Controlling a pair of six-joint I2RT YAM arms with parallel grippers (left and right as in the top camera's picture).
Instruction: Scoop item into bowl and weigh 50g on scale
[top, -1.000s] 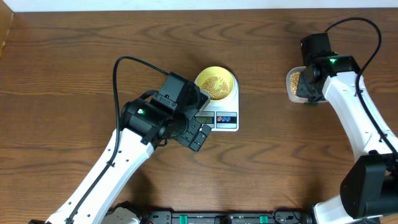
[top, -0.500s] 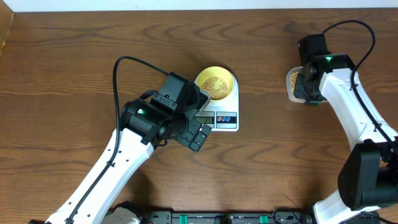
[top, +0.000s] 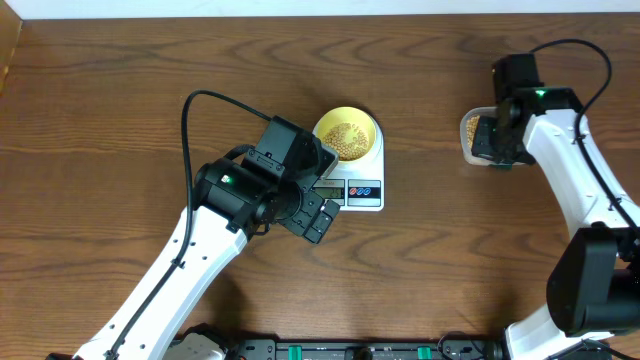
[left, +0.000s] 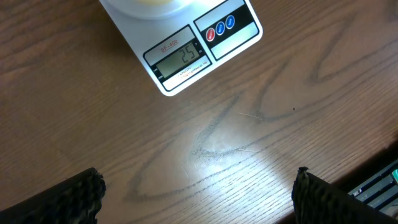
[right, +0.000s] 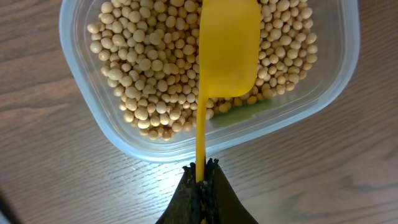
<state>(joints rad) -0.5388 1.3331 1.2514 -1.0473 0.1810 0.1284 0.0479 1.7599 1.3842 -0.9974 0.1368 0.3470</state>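
Overhead light: bright and even across the bench (top: 100, 100); wood grain stays crisp to all 4 edges.
Overhead shadows: soft and faint, lying close beside the left arm (top: 170, 268).
Overhead exposure: the pale strip past the bench's far edge is washed out to white.
Left wrist glare: a milky sheen on the wood near the front edge of the scale (left: 205, 46).
Left wrist focus: display digits are legible; the left gripper (left: 198, 186) shows 2 dark, soft fingers (left: 68, 199) in the bottom corners.
Right wrist focus: the beans (right: 149, 81) are sharp; the right gripper (right: 200, 186) is near-black with little detail.
Right wrist colour: the scoop (right: 229, 50) is a flat, saturated yellow; the tub (right: 155, 151) rim catches thin highlights.
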